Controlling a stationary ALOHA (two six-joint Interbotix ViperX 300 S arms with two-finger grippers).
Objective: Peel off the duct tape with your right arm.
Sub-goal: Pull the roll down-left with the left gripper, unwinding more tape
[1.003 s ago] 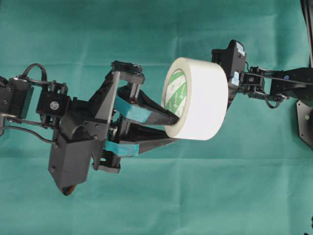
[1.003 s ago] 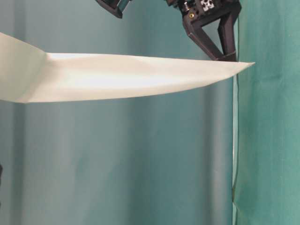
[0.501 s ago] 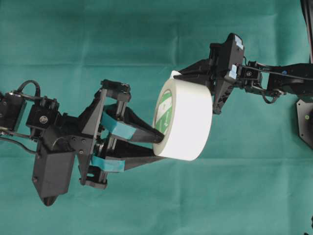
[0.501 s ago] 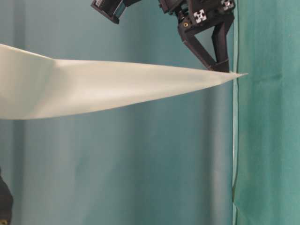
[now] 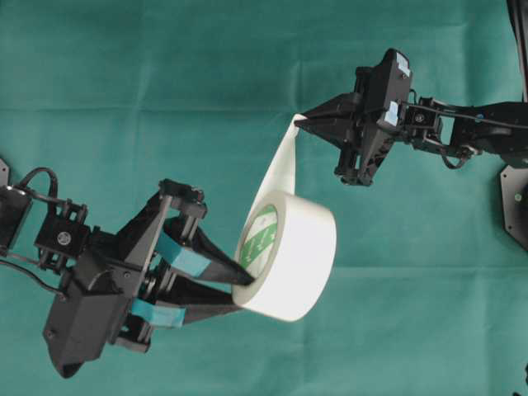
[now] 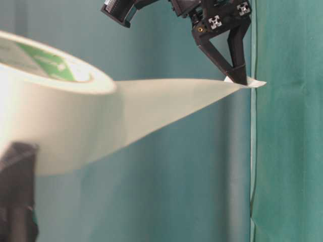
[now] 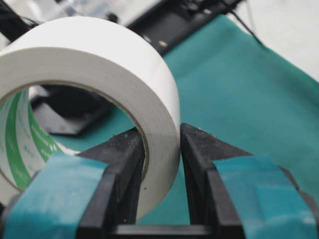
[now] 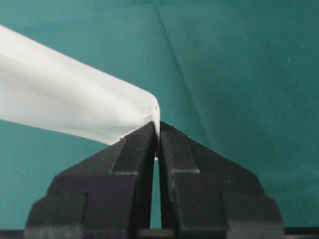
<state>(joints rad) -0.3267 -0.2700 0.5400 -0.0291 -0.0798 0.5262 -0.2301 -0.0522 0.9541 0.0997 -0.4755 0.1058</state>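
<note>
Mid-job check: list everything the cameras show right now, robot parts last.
duct tape: one roll, white with green-and-white core, held up over the cloth, just below centre in the overhead view.
peeled strip: one, white, stretched from the roll to the right gripper.
cloth: one, teal, covering the table.
left gripper: one, black with teal pads, clamped across the roll's wall, one finger inside the core.
right gripper: one, black, shut on the strip's end.
</note>
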